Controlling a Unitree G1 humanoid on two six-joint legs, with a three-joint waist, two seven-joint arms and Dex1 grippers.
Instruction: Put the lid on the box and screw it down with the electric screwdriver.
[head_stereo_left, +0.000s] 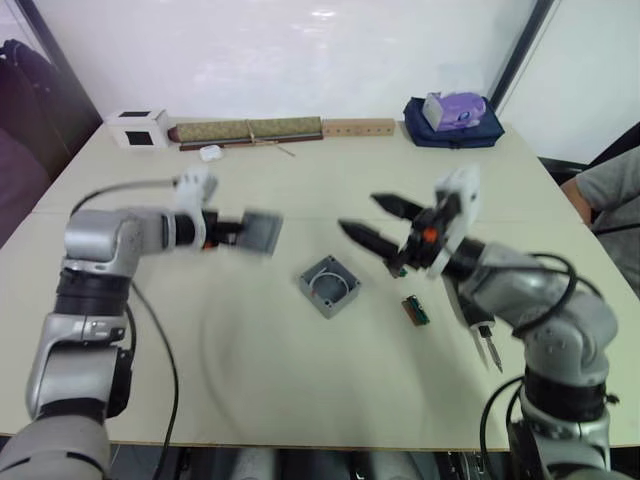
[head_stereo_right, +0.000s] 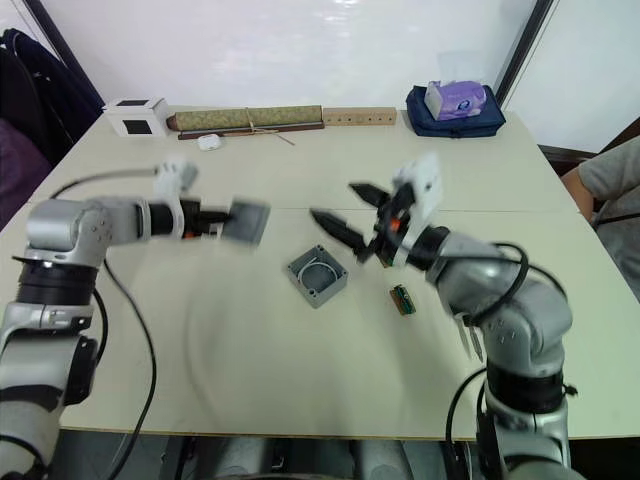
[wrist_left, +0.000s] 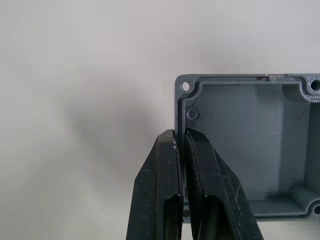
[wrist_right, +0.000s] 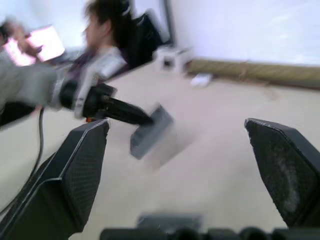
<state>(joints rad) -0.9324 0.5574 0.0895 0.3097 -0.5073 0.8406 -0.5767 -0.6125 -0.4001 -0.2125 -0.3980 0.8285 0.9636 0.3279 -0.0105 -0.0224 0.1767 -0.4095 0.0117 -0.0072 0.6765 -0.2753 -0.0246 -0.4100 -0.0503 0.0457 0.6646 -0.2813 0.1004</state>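
Note:
My left gripper (head_stereo_left: 240, 229) is shut on one wall of the grey lid (head_stereo_left: 263, 233) and holds it in the air, left of the box and above the table. In the left wrist view the lid's (wrist_left: 240, 150) shallow inside and corner screw holes face me, with its wall clamped in the gripper (wrist_left: 182, 137). The open grey box (head_stereo_left: 329, 285), white wire coiled inside, sits on the table centre. Above and right of it hovers my right gripper (head_stereo_left: 360, 215), wide open and empty. A slim pointed tool end (head_stereo_left: 488, 350), apparently the electric screwdriver, pokes out from under my right forearm.
A small green-brown part (head_stereo_left: 416, 310) lies right of the box. Along the far edge stand a white cube (head_stereo_left: 137, 128), a long roll (head_stereo_left: 250, 130), a wooden block (head_stereo_left: 358, 127) and a navy bag with tissues (head_stereo_left: 455, 120). A person's arm (head_stereo_left: 610, 190) is at the right.

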